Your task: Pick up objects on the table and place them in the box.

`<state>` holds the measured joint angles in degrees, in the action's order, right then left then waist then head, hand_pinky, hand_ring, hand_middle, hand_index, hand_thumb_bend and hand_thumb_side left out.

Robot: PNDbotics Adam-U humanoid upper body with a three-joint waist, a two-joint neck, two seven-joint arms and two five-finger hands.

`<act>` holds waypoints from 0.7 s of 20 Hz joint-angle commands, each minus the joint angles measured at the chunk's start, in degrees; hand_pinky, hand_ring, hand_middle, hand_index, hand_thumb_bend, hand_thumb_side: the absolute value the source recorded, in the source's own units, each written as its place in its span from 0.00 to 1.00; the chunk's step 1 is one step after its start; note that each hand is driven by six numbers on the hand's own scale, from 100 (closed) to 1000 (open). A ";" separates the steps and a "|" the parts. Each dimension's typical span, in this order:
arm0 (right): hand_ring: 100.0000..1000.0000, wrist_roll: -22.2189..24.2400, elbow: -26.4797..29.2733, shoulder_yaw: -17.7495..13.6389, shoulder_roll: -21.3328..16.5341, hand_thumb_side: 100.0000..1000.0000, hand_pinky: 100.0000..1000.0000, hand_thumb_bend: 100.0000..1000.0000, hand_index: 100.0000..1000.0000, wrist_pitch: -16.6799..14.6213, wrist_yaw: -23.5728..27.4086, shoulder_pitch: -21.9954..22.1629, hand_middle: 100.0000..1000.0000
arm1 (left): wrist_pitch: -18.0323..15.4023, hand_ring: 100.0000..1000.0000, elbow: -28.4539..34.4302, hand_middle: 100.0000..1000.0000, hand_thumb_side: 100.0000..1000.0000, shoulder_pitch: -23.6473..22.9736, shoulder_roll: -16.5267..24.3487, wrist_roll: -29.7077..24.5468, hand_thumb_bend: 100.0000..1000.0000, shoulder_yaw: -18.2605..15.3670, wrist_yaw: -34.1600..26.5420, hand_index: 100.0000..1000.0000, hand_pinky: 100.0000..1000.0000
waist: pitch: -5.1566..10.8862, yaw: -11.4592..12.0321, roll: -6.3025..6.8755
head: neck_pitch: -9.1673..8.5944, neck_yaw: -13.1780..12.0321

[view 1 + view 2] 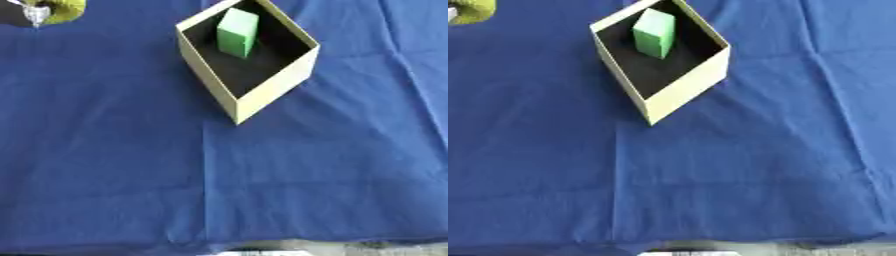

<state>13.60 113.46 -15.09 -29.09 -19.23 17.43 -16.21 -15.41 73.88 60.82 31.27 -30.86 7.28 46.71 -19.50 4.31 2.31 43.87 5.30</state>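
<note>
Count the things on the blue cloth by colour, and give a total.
Green: 1, the block inside the box.
Cream: 1, the box.
Yellow-green: 0, the round thing at the far left corner, cut off by the edge, is held in the left hand.
Total: 2.

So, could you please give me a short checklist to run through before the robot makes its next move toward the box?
1. Cream cardboard box open at the top: ok.
2. Green rectangular block inside the box: ok.
3. Room left in the box beside the block: ok.
4. Yellow-green round object held in the left hand, still outside the box: not ok.
5. Either hand in view: ok, the left one partly shows.
6. What the small silvery thing on that object is: cannot tell.
</note>
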 commanded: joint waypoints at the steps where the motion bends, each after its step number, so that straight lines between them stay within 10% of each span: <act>1: 0.73 -0.03 1.13 0.14 -2.57 0.54 0.86 0.00 0.69 -0.59 0.73 -0.94 0.45 | -0.91 0.49 4.15 0.43 0.00 3.31 -1.54 -2.10 0.00 1.72 -2.38 0.63 0.52 | 1.76 0.14 -0.16 | 0.25 0.39; 14: 0.73 0.20 1.13 1.65 -3.74 0.53 0.86 0.00 0.69 -1.39 3.05 -4.19 0.45 | -3.51 0.49 -0.81 0.43 0.04 8.61 -16.75 -2.88 0.00 7.14 -4.82 0.63 0.50 | 2.25 -0.85 -0.12 | 0.25 -0.46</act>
<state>13.82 113.46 -13.34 -30.99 -20.44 19.90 -19.72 -18.64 73.25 67.84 14.94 -34.05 14.45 42.17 -18.69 3.51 2.37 43.87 5.00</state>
